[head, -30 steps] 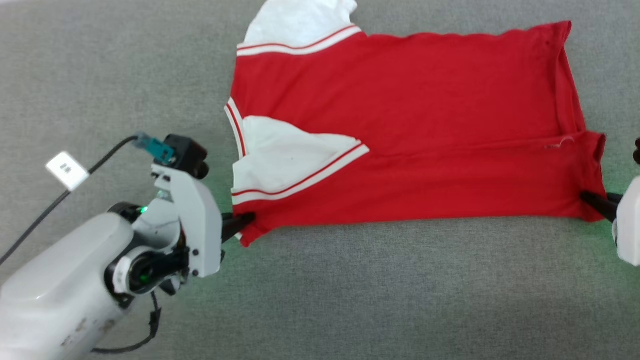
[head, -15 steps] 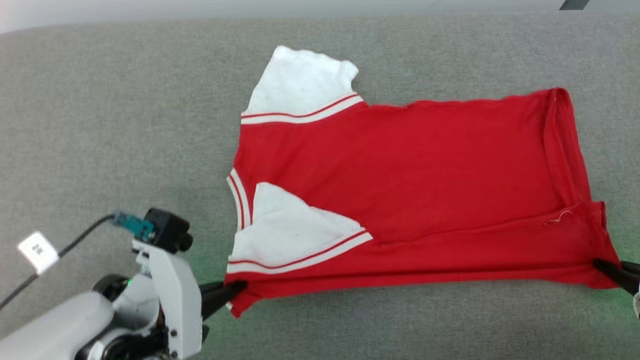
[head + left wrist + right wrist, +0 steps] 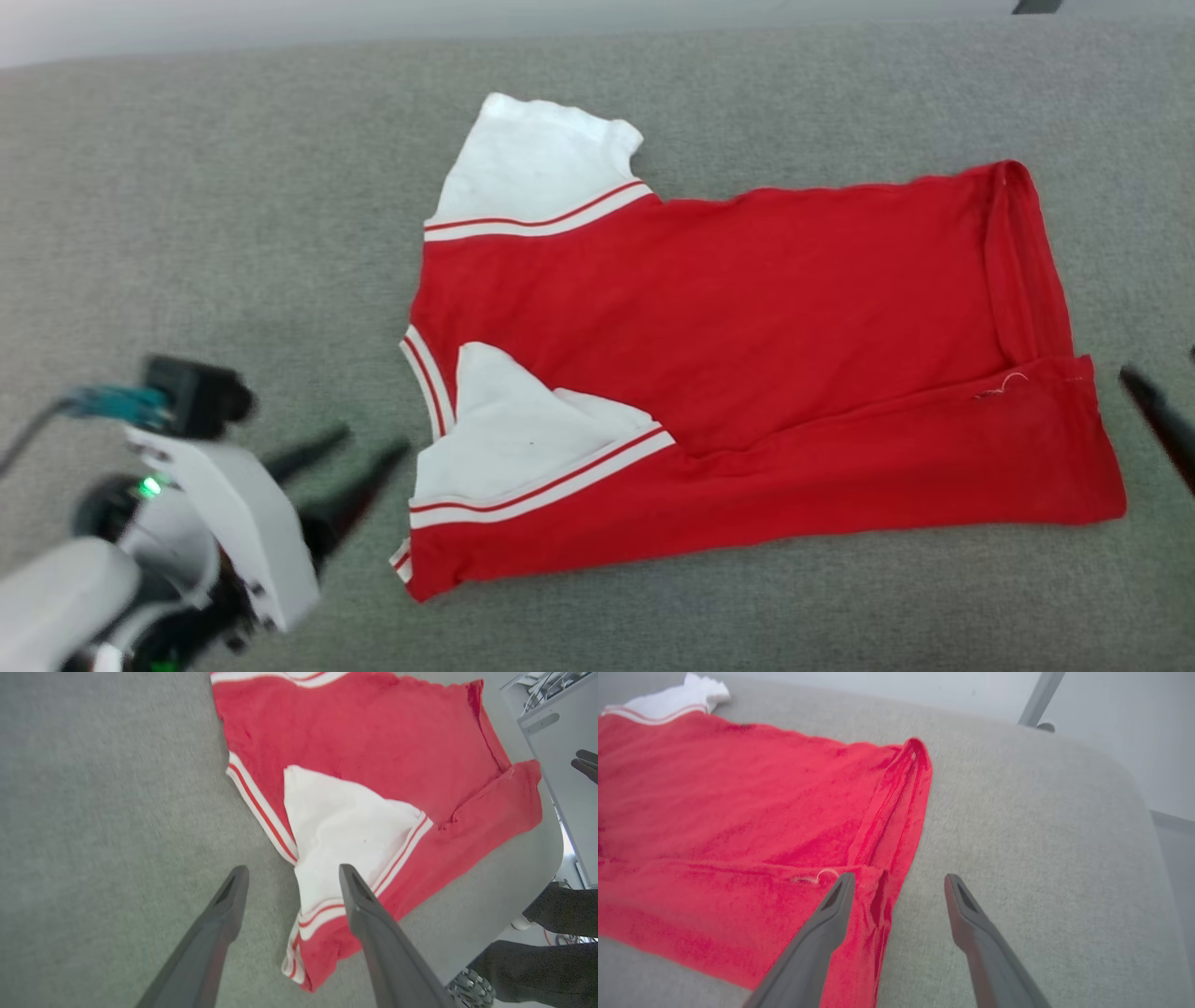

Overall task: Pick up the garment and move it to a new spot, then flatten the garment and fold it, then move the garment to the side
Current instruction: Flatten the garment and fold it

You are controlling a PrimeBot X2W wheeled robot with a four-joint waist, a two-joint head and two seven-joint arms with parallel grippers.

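Note:
The garment (image 3: 747,308) is a red shirt with white sleeves, spread on the grey table (image 3: 187,187) with its plain side up and no lettering showing. Its near edge is folded over, and one white sleeve (image 3: 523,439) lies on the red. My left gripper (image 3: 373,439) stands open just left of the collar end, touching nothing. From the left wrist, its fingers (image 3: 293,870) straddle the striped collar edge of the garment (image 3: 373,742). My right gripper (image 3: 1158,369) is open off the hem end; its fingers (image 3: 899,877) hover over the garment's (image 3: 738,812) hem corner.
The table's rounded edge (image 3: 1134,793) lies close to the right of the hem. Beyond the near edge stand a pale cabinet (image 3: 560,779) and a person's dark leg and shoe (image 3: 556,914). My right gripper's tips (image 3: 586,763) also show in the left wrist view.
Both grippers have opened and let go of the garment's near corners, drawing back from the cloth. The garment now lies loose on the table.

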